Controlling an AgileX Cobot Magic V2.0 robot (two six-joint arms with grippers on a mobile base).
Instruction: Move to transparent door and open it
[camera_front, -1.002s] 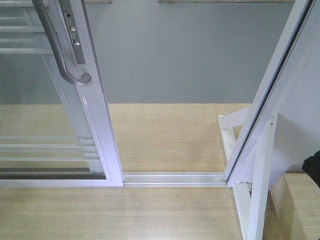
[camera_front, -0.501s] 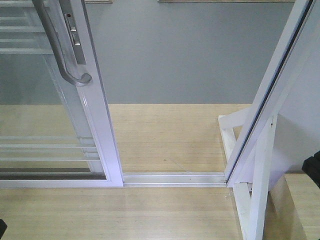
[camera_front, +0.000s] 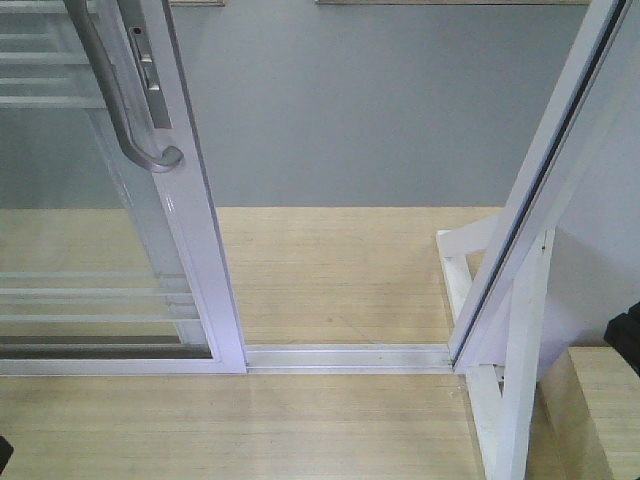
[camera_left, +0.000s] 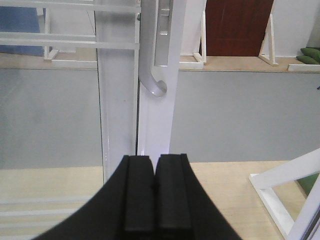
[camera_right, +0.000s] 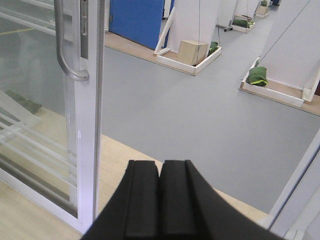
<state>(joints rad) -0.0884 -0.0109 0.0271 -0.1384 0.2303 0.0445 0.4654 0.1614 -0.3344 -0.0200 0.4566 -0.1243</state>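
Observation:
The transparent door (camera_front: 200, 250), a glass panel in a glossy white frame, stands at the left of the front view, with a wide gap between it and the slanted white frame (camera_front: 545, 190) on the right. Its curved grey handle (camera_front: 125, 110) and lock plate (camera_front: 147, 62) sit high on the door's edge. My left gripper (camera_left: 154, 157) is shut and empty, just below the door frame (camera_left: 157, 115) and handle (camera_left: 151, 80). My right gripper (camera_right: 161, 162) is also shut and empty, to the right of the door frame (camera_right: 90, 125) and well below its handle (camera_right: 65, 55).
A metal floor track (camera_front: 345, 356) crosses the opening. White braces (camera_front: 505, 340) stand at the right on the wooden floor. Grey floor (camera_front: 360, 110) lies beyond. Farther off are a cardboard box (camera_right: 192, 51), green bags (camera_right: 257, 76), and a dark red door (camera_left: 237, 27).
The door has not moved. A small black tip has come into the lower left corner of the front view, and the view has shifted very slightly.

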